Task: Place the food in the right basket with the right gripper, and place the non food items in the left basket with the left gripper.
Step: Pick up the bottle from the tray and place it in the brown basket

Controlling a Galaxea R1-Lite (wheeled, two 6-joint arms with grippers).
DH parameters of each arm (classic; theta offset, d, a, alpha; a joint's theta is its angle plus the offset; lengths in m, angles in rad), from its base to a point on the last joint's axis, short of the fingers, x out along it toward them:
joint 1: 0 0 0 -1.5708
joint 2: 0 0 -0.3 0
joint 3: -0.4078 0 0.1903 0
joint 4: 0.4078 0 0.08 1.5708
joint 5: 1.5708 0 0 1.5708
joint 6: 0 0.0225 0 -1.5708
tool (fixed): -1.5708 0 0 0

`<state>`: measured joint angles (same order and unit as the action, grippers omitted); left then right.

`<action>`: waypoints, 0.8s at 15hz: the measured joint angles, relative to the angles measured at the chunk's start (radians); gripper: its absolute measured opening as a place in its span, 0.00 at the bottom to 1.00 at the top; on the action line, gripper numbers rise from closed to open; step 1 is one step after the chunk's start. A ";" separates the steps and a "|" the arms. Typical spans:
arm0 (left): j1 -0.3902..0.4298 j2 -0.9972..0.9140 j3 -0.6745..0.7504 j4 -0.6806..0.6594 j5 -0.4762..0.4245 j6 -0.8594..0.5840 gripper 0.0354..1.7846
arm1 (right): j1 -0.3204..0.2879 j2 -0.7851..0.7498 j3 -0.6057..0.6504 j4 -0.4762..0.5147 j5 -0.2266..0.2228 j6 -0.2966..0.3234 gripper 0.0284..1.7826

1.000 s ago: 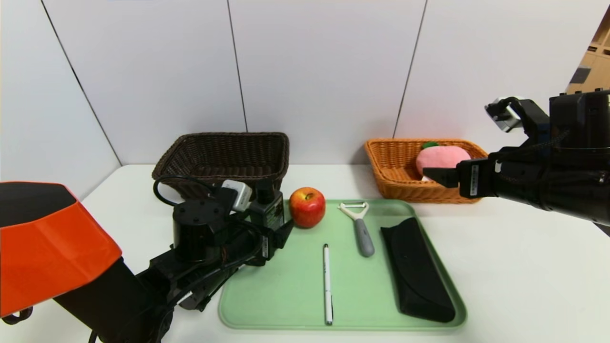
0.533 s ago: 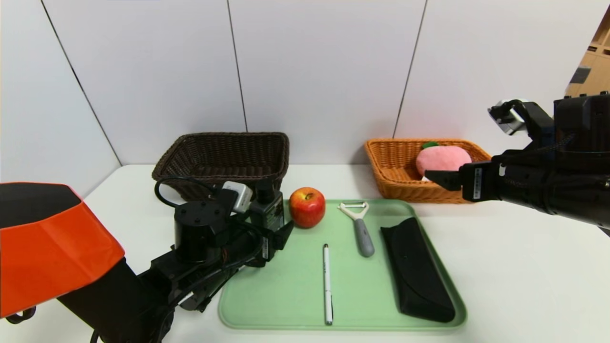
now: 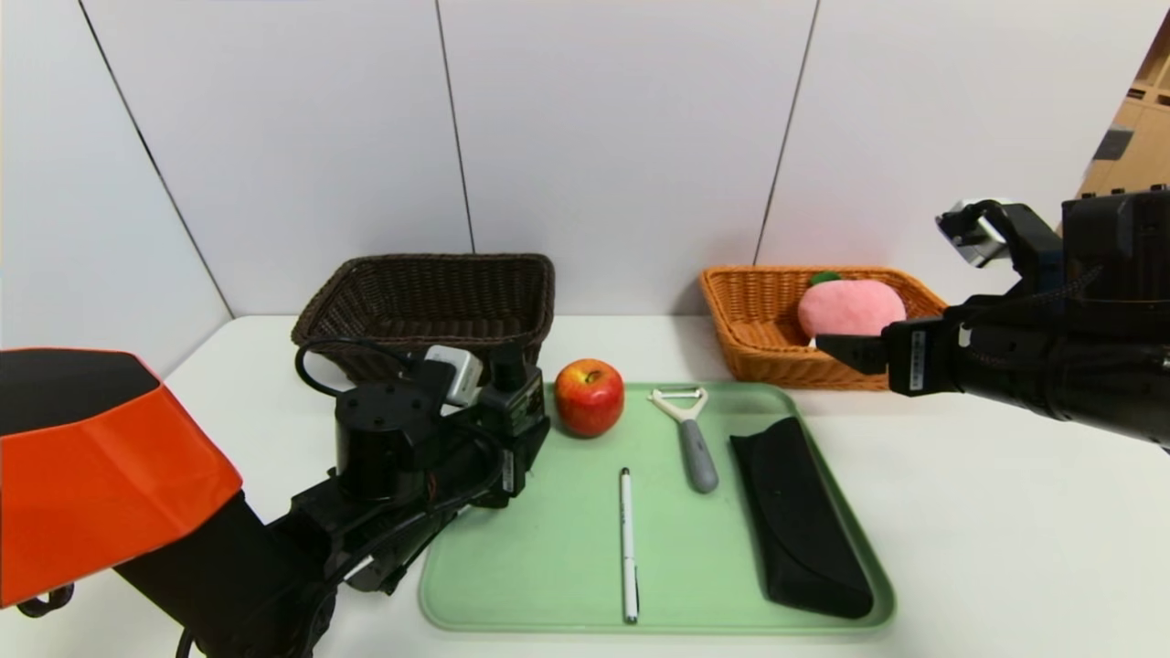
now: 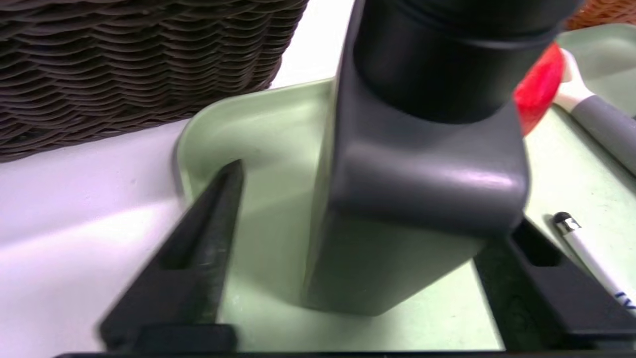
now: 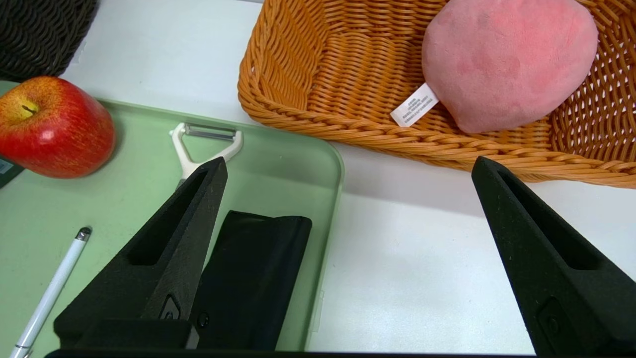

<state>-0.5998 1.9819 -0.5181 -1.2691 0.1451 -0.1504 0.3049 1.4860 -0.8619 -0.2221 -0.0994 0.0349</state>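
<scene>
the dark brown basket point(image 3: 430, 306) stands at the back left of the table. in front of it the left gripper point(image 4: 357, 278) is low over the back-left corner of the green tray point(image 3: 567, 567), its fingers spread wide on either side of the dark pump bottle point(image 4: 422, 164) — one finger shows a clear gap, so the bottle is straddled, not clamped. just beside the bottle lies the apple point(image 3: 590, 397). further right on the tray come the white pen point(image 3: 627, 545), the peeler point(image 3: 690, 436) and the black glasses case point(image 3: 797, 519), each lying apart from the others. at the back right the orange-tan basket point(image 3: 759, 338) holds the plush peach point(image 3: 850, 307), white tag showing. the right gripper point(image 5: 348, 248) hangs above the table by that basket's front rim — released, fingers wide apart, nothing between them.
</scene>
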 joint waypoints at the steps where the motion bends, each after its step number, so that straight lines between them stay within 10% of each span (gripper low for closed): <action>1: 0.000 0.001 -0.001 0.000 0.001 0.000 0.62 | 0.000 0.000 0.001 0.000 0.000 0.000 0.95; 5: 0.000 0.004 -0.003 0.000 0.001 0.000 0.32 | 0.000 -0.001 0.002 0.000 0.000 0.000 0.95; 12: -0.005 -0.047 0.017 0.014 -0.010 -0.006 0.32 | 0.000 -0.008 0.020 0.000 0.002 0.000 0.95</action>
<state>-0.6047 1.9349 -0.5011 -1.2555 0.1355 -0.1566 0.3049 1.4779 -0.8423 -0.2221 -0.0977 0.0351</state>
